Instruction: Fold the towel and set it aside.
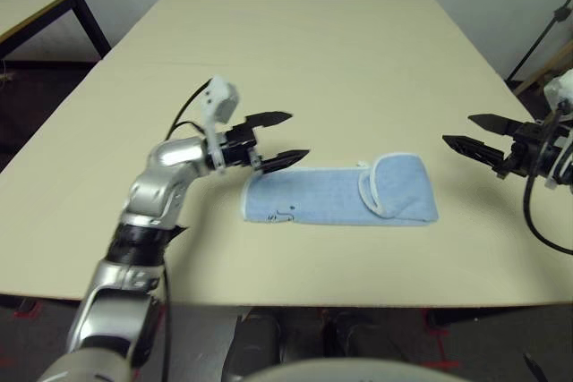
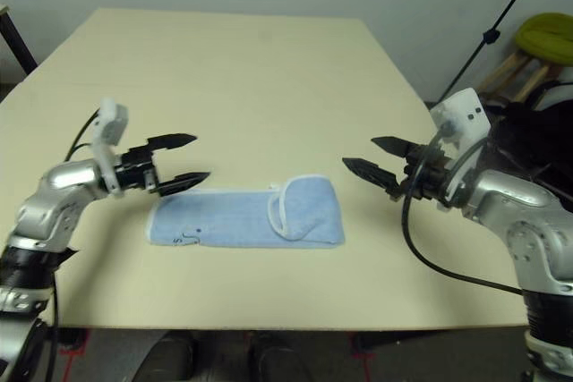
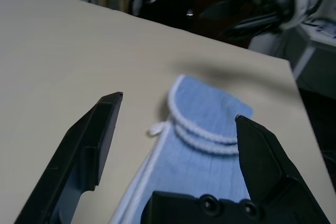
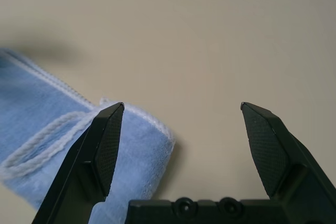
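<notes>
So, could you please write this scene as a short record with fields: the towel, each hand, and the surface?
towel: light blue towel, folded into a long strip, its right end flapped back over itself, lying flat
left hand: left hand open, holding nothing, at the towel's left end
right hand: right hand open, holding nothing, apart from the towel's right end
surface: beige table
</notes>
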Motion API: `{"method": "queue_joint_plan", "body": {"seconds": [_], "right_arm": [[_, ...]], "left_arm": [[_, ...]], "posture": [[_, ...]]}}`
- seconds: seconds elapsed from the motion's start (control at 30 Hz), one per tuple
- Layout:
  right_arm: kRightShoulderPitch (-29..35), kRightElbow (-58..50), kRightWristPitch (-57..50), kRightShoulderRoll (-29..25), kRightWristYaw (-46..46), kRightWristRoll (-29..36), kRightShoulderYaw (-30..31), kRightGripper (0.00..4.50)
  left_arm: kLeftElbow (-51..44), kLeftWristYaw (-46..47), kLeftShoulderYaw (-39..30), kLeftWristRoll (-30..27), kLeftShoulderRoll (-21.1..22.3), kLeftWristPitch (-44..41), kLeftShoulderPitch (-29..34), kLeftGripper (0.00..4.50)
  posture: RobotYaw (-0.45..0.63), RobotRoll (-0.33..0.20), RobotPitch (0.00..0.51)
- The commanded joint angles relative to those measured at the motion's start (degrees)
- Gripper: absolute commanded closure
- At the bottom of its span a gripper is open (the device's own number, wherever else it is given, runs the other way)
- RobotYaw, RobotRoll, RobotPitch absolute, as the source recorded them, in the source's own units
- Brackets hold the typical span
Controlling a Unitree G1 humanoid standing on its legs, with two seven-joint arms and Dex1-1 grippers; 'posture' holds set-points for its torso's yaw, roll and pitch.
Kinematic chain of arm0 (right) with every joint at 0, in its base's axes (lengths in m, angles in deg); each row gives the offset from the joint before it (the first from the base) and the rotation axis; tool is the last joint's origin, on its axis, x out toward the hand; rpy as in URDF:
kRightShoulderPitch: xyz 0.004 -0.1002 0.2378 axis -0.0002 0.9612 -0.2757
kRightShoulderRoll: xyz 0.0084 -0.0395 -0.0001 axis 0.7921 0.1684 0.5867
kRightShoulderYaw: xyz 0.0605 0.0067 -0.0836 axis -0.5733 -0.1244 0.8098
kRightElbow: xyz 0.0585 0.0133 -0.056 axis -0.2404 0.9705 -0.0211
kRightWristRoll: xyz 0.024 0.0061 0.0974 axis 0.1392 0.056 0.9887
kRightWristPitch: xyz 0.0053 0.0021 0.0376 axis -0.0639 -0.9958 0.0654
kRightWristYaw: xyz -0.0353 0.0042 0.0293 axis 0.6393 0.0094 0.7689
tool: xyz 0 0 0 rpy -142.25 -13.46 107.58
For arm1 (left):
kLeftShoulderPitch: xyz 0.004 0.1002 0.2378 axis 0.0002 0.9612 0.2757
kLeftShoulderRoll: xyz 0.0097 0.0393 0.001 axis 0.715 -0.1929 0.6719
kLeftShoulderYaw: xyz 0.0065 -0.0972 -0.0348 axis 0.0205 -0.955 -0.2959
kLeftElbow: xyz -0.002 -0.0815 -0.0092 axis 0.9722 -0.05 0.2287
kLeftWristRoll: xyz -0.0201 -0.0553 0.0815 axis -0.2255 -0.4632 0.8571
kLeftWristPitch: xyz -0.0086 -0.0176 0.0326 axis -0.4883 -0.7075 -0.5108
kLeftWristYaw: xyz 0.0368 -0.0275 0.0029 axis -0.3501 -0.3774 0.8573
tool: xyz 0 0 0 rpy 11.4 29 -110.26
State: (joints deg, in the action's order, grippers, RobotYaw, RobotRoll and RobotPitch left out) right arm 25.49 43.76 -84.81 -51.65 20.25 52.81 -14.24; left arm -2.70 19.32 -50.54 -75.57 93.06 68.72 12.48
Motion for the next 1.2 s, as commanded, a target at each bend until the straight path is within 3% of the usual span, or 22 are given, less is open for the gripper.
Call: {"method": "queue_joint_plan", "body": {"seconds": [0.03,0.17,0.4,0.43,0.9,1.2], "right_arm": [[0.46,2.06,3.67,3.63,-0.18,-3.85,1.94,0.42],[-0.45,4.45,4.89,7.78,0.35,-6.4,3.09,1.8],[-3.16,9.2,6.83,13.21,1.34,-9.64,3.96,4.49],[-3.43,9.8,7.11,13.8,1.41,-10.02,4.02,4.5],[-4.52,11.28,6.22,18.69,1.14,-13.75,6.99,4.5],[-1.56,12.45,2.84,16.9,2.04,-17.51,9.26,4.5]], "left_arm": [[6.44,-0.25,4.0,4.56,-2.61,3.66,-3.64,0.4],[12.63,0.35,5.39,6.25,-6.64,4.53,-7.72,1.65],[17.85,-4.21,10.55,9.09,-11.8,4.43,-11.28,4.23],[18.54,-4.53,11.29,9.7,-12.33,4.61,-11.48,4.47],[26.63,-2.91,14.82,15.51,-18.74,8.95,-11.18,4.47],[26.99,-3.32,18.09,20.42,-15.79,5.28,-7.6,4.47]], "posture": [[0.08,0.0,0.083],[0.07,0.0,0.086],[0.07,0.0,0.091],[0.07,0.0,0.091],[0.08,0.0,0.097],[0.08,0.0,0.094]]}}
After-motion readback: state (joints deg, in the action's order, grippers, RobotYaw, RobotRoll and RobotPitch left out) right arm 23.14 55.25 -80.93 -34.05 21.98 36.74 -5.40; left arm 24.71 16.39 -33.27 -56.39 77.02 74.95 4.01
